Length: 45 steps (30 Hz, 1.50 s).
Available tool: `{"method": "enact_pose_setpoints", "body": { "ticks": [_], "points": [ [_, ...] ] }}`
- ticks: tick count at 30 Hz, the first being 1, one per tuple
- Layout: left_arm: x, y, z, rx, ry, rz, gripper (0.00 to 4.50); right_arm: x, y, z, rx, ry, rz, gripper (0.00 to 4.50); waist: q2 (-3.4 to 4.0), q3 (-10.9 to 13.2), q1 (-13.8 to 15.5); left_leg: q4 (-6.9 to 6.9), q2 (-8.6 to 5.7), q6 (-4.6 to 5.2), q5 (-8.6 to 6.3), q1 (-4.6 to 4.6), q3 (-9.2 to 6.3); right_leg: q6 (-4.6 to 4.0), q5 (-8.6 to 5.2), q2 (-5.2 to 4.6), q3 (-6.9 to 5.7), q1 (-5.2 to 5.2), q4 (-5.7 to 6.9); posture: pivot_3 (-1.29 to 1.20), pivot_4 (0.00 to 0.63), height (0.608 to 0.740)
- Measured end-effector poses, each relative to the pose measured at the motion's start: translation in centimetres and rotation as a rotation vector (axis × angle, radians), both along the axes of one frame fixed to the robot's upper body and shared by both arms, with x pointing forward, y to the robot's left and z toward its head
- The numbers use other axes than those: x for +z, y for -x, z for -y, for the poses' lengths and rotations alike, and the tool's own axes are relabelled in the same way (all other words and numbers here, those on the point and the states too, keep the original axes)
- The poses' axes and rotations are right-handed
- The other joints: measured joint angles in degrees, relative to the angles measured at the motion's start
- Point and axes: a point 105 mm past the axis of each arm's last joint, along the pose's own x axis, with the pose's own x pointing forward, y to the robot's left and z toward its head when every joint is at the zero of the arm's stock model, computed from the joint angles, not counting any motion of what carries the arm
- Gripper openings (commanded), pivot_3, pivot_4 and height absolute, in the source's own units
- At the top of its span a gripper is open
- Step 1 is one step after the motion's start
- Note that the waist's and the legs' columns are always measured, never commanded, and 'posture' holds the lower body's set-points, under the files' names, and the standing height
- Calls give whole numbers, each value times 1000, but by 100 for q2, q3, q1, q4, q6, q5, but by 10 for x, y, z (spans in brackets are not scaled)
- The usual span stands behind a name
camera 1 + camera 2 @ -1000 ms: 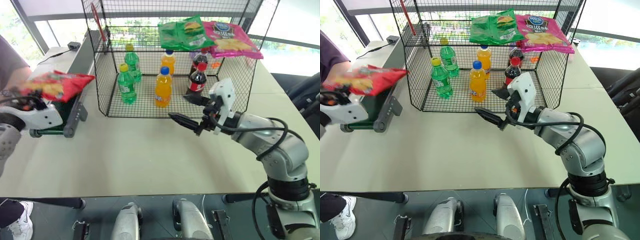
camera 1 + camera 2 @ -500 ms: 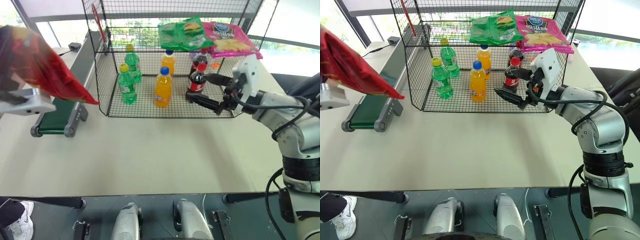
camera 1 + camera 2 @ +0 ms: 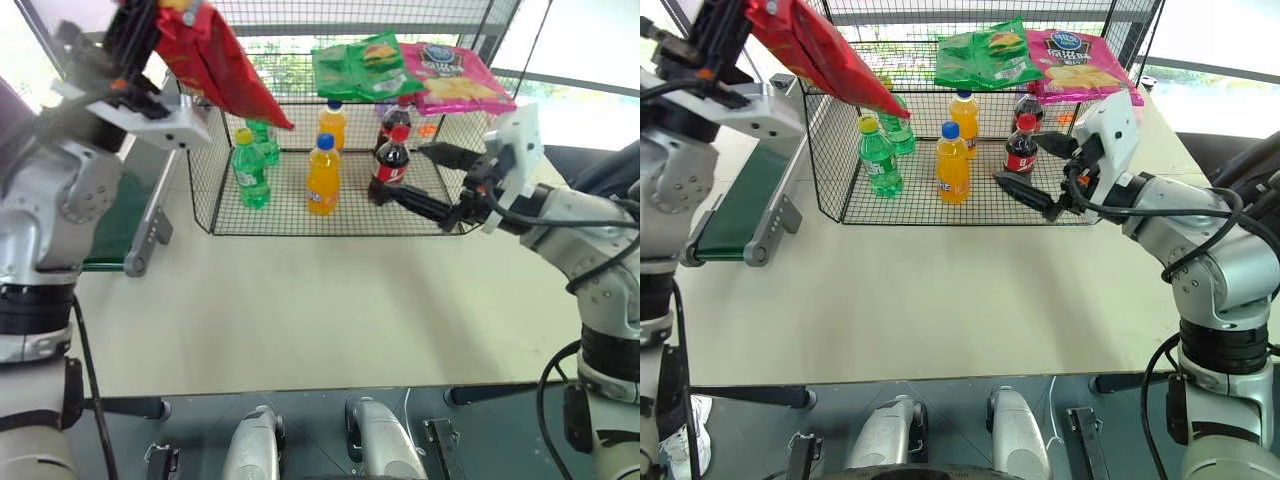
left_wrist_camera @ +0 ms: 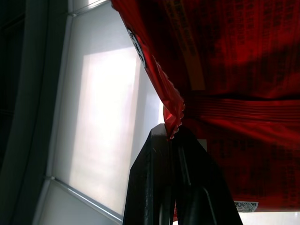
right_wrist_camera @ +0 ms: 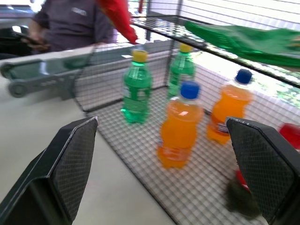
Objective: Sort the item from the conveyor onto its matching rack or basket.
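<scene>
A: We have our left gripper (image 4: 169,133) pinched tight on the crimped edge of the red crisp bag (image 3: 215,62), fingers together with only the foil between them.

B: And the bag hangs from that grip, high up at the far left, sloping down to the right so its lower corner sits in front of the left end of the black wire rack (image 3: 205,190), level with the top tier.

A: Our right gripper (image 3: 425,176) is spread wide and holds nothing. It points left, level, just in front of the rack's right side, near the cola bottles (image 3: 391,163).

B: Inside the lower compartment we see two green bottles (image 3: 250,168) on the left, two orange bottles (image 3: 325,176) in the middle and the cola on the right, all upright.

A: On the flat top tier lie a green crisp bag (image 3: 362,66) and a pink crisp bag (image 3: 455,78), side by side and overlapping at their edges.

B: The conveyor (image 3: 732,213) runs along the left of the rack, its green belt bare at the near end. A person in a dark shirt (image 5: 77,23) stands beyond it.
</scene>
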Motion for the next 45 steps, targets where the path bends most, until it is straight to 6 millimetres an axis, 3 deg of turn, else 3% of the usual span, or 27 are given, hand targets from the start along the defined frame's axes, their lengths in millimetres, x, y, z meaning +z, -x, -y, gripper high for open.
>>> {"method": "enact_pose_setpoints", "body": {
  "ticks": [4, 8, 14, 17, 23, 29, 34, 39, 45],
  "points": [
    [7, -4, 4, 6, -14, 33, 47, -1, 0, -10, 9, -47, -9, 4500, -1, 0, 24, 7, -1, 0, 0, -1, -1, -1, 0, -1, 0, 2, 2, 0, 150, 740],
    [24, -7, 0, 28, 4, 103, 47, -3, 0, -13, 3, -54, -14, 4500, -1, 0, 42, 9, -2, 0, 0, -3, -2, 0, 0, -1, -1, 3, 2, 0, 150, 740],
    [51, -8, 12, 1, 51, 236, 47, -5, -1, -14, -12, -53, -16, 4500, -1, 0, 41, 12, -6, 0, 0, -2, -3, 2, 0, -3, 1, 9, -1, 0, 150, 740],
    [39, -20, 15, 8, 68, 218, 47, -5, -2, -13, -21, -54, -16, 4500, -1, 0, 36, 12, -5, 0, 0, 0, -4, 3, 0, -1, 0, 8, 6, 0, 150, 740],
    [-11, -56, 9, 140, 26, 77, 47, -6, -2, -11, -39, -53, -15, 4500, -1, 0, 14, 11, -4, 1, 1, 0, -5, 3, 0, 1, 0, 4, 7, 0, 150, 740],
    [-55, -67, -1, 194, 35, -120, 47, -5, -2, -9, -45, -51, -11, 4500, -1, 0, 38, 11, -4, 1, 1, -2, -5, 2, 0, -2, 1, 6, 6, 0, 150, 740],
    [-94, -58, 11, 160, 28, -307, 47, -2, -2, -2, -67, -29, 4, 4500, -1, 0, 41, 12, -5, 1, 1, -7, -6, 2, -1, -4, 1, 6, 4, 0, 150, 740],
    [-108, -61, 24, 139, 72, -409, 47, 7, 0, 12, -95, -10, 31, 4500, -5, -3, 49, 17, -6, 1, 1, -2, -11, -13, -9, -2, 0, 13, 3, 0, 150, 740],
    [-98, -80, 52, 97, 200, -462, 47, 12, 3, 20, -110, 2, 35, 4500, -6, -4, 51, 18, -11, 2, 1, -2, -21, -5, -6, -1, 0, 19, 2, 0, 150, 740]
  ]
}}
